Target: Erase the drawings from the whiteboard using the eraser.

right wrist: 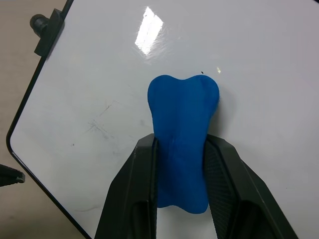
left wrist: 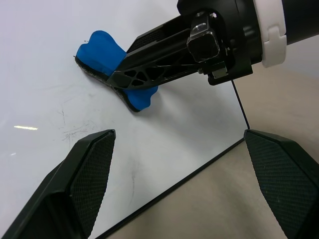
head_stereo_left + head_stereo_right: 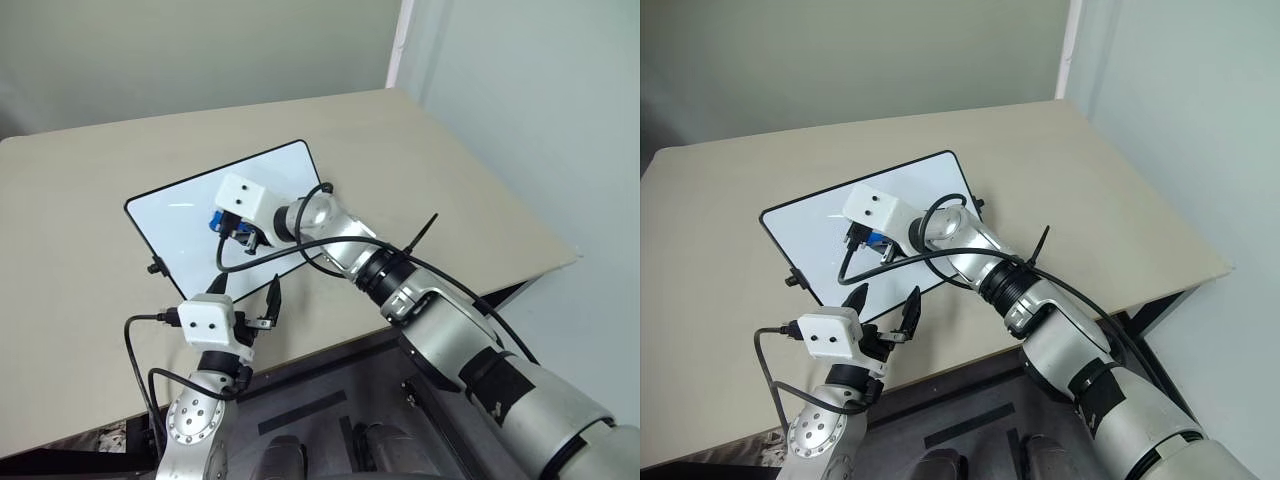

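The whiteboard [image 3: 170, 215] stands tilted on the table, with a thin black frame and a black side knob [image 1: 39, 22]. My right gripper [image 1: 183, 142] reaches over it and is shut on the blue eraser [image 1: 182, 124], whose dark underside rests on the board [image 2: 102, 52]. My left gripper [image 3: 246, 292] is open and holds nothing; it hovers at the board's near edge, with its fingertips [image 2: 99, 144] pointing at the eraser. The drawings are hidden or out of view. Faint grey streaks [image 1: 97, 124] mark the board beside the eraser.
The beige table [image 3: 420, 150] extends far beyond the board on all sides; its near edge runs just behind my left gripper. Black cables [image 3: 300, 245] loop off the right wrist over the board's near corner. A white glare patch [image 1: 148, 30] sits on the board.
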Available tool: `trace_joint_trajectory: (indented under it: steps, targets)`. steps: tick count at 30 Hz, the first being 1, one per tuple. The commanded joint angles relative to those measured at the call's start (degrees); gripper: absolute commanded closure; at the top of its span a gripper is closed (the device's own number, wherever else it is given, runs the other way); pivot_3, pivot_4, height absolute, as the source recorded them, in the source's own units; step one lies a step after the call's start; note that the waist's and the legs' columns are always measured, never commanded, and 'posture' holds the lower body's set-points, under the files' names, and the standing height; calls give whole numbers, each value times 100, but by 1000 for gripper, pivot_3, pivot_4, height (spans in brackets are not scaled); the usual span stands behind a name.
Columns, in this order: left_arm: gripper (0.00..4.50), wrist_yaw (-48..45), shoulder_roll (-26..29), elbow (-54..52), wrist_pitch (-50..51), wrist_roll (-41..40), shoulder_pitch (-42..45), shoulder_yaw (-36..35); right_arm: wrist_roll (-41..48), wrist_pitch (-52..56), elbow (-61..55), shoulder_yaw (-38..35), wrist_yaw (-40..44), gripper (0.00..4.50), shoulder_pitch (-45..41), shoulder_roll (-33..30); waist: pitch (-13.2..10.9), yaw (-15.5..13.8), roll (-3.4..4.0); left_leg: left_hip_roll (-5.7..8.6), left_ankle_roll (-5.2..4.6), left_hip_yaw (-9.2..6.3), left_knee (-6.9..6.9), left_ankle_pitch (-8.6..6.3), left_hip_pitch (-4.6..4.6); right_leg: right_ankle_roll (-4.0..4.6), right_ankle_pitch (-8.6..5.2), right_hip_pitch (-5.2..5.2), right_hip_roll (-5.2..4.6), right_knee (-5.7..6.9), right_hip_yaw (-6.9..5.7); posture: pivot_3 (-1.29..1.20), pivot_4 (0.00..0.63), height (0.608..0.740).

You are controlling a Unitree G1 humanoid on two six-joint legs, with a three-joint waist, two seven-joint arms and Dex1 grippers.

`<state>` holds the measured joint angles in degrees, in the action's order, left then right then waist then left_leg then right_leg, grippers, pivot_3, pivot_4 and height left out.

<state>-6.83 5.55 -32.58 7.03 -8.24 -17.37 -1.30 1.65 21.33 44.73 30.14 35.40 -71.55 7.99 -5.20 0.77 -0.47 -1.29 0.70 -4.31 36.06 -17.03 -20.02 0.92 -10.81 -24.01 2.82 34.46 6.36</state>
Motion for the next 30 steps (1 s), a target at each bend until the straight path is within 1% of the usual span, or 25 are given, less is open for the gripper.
trace_joint_trajectory:
  steps: [1,8,14,19,26,30]
  targets:
    - [0,38,-32,-176,-113,43,2,27,-10,-99,-3,30,-46,3180,-27,1331,0,0,0,0,0,0,0,0,1,0,0,0,0,1,0,0,150,727]
    - [0,29,-21,-169,-131,22,-4,-25,-28,-49,525,-203,-416,3180,-272,1328,2,-8,2,0,2,0,1,-1,5,12,7,2,0,4,0,0,150,727]
    - [0,15,-15,-147,-143,16,1,-53,-76,-40,730,-172,-487,3180,-359,1332,1,-8,2,0,9,0,1,-5,4,41,25,-1,0,10,-1,0,150,727]
    - [0,13,-29,-131,-162,1,-20,-55,-125,31,667,-75,-374,3180,-360,1294,1,-8,2,0,5,2,4,-1,7,40,32,-5,0,11,-3,0,150,727]
    - [0,13,-53,-106,-196,-7,-50,-38,212,5,235,-272,-11,3180,-356,1340,2,-3,1,0,3,4,4,1,4,37,31,-14,0,9,-3,0,150,727]
    - [0,21,-66,-93,-211,0,-51,-33,268,29,219,-306,-31,3180,-353,1305,2,-11,0,0,1,5,3,3,-1,27,26,-15,0,8,-4,0,150,727]
